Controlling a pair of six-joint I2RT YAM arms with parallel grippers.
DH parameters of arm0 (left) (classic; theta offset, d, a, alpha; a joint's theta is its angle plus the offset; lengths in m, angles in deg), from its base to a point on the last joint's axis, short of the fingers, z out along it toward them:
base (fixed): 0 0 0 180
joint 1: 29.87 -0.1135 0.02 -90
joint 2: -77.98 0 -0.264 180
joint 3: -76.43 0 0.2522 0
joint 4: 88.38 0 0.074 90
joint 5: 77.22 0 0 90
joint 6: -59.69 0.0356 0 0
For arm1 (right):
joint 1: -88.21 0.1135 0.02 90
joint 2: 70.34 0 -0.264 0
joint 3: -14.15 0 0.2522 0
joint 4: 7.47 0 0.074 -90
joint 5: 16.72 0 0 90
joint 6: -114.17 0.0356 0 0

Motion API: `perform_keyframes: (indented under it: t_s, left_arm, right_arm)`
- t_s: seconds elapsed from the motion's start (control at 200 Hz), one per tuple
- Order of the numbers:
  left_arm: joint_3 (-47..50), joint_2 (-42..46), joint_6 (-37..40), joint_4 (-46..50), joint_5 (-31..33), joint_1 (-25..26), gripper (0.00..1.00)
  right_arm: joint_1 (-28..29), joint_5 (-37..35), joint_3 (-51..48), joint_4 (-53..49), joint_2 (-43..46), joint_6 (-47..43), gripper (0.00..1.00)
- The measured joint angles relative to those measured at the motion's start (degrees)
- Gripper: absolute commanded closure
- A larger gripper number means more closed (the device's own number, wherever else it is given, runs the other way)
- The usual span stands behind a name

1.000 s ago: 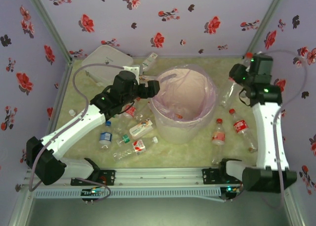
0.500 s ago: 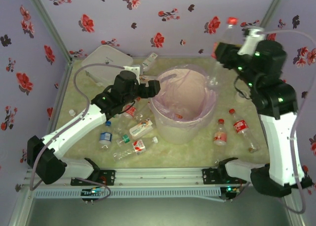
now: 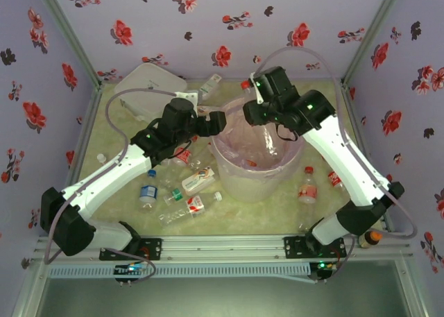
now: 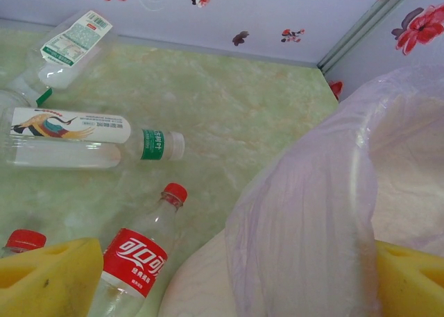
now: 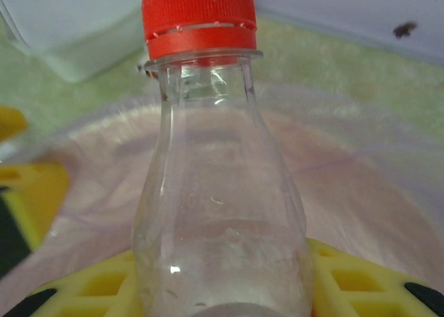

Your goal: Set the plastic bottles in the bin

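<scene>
Loose bottles point(image 3: 196, 183) lie on the counter point(image 3: 263, 216) at 8 o'clock of the bin point(image 3: 239, 182). The left end effector point(image 3: 215, 123) is wide open at the bin's 10 o'clock rim and holds nothing. The right end effector point(image 5: 222, 282) grips a clear red-capped bottle point(image 5: 222, 192) over the 12 o'clock rim.

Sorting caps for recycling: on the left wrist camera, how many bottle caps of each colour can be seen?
Red caps: 2
White cap: 1
Green cap: 1
Total: 4
</scene>
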Motion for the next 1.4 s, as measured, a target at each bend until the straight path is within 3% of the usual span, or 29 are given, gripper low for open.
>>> perform_keyframes:
  t_s: [0.185,0.3,0.385,0.615,0.72,1.11,1.4]
  left_arm:
    - [0.0,0.0,0.0,-0.2,0.7,0.0,0.08]
    - [0.0,-0.1,-0.2,-0.4,1.0,0.0,0.08]
    - [0.0,-0.2,-0.2,-0.8,1.0,0.0,0.08]
    - [0.1,-0.3,-0.4,-1.0,1.2,0.0,0.08]
    - [0.2,-0.3,-0.4,-1.2,1.4,0.0,0.08]
    - [0.3,-0.3,-0.6,-1.5,1.4,0.0,0.08]
    - [0.3,-0.3,-0.6,-1.5,1.4,0.0,0.07]
  right_arm:
    - [0.0,1.9,-9.4,0.3,-0.3,1.0,0.96]
    - [0.0,3.0,-14.2,3.0,-1.0,1.8,0.89]
    - [0.0,4.1,-17.7,5.6,-1.3,2.4,0.78]
    - [0.0,6.6,-23.4,10.5,-2.0,4.4,0.31]
    - [0.0,6.9,-24.3,11.5,-2.2,4.3,0.2]
    - [0.0,6.3,-19.6,9.5,-1.3,2.0,0.03]
    - [0.0,4.2,-10.3,7.2,9.9,0.0,0.01]
